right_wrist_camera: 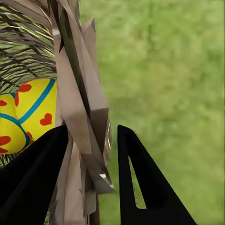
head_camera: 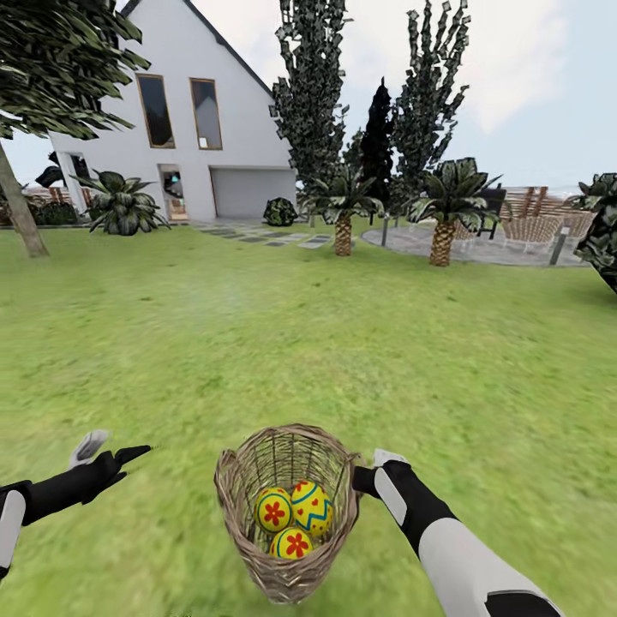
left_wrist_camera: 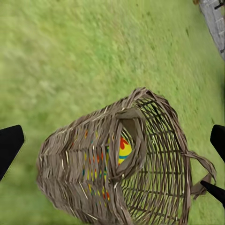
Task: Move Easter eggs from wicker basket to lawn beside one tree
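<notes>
Wide green lawn [head_camera: 257, 343] runs up to a white house [head_camera: 197, 111], with a grey-trunked tree [head_camera: 21, 214] far off at the left. Close in front, the wicker basket [head_camera: 287, 514] is held above the grass with all three Easter eggs [head_camera: 293, 512] nestled inside. The right gripper [right_wrist_camera: 93, 154] has its fingers straddling the basket's rim. The left gripper [head_camera: 107, 454] hovers beside it, fingers spread.

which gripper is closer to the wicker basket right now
Right. The right gripper is at the wicker basket, its fingers straddling the rim on the basket's right side. The left gripper hangs over the lawn well off to the basket's left, apart from it.
</notes>
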Tool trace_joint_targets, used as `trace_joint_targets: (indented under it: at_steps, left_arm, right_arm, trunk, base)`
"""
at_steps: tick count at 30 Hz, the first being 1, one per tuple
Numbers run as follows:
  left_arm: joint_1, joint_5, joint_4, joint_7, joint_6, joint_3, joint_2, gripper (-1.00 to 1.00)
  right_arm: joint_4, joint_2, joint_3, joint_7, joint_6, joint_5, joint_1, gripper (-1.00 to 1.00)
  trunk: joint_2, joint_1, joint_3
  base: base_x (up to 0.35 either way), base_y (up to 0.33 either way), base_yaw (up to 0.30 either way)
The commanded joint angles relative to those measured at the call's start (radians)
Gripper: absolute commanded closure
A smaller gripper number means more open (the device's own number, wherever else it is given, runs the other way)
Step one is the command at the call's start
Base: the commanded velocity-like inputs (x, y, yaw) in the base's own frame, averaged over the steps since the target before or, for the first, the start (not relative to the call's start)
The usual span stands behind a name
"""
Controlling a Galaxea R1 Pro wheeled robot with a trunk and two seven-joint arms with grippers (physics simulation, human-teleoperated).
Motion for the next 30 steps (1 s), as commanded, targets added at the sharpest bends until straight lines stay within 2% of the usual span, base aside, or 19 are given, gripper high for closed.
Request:
trace_joint_targets:
  at_steps: [1,30]
  left_arm:
    - [-0.001,-0.001,0.000,-0.004,0.005,0.001,0.000,-1.00]
    - [-0.001,-0.001,0.000,-0.004,0.001,-0.002,-0.002,-1.00]
  right_arm:
    - [-0.003,0.000,-0.002,-0.007,0.003,-0.015,0.000,1.00]
    - [-0.003,0.001,-0.001,-0.007,0.002,-0.015,0.000,1.00]
  trunk:
    - [0.007,-0.004,0.003]
    - [0.210,-0.115,0.118]
  base:
    - [0.000,0.000,0.254]
    - [0.000,0.000,0.254]
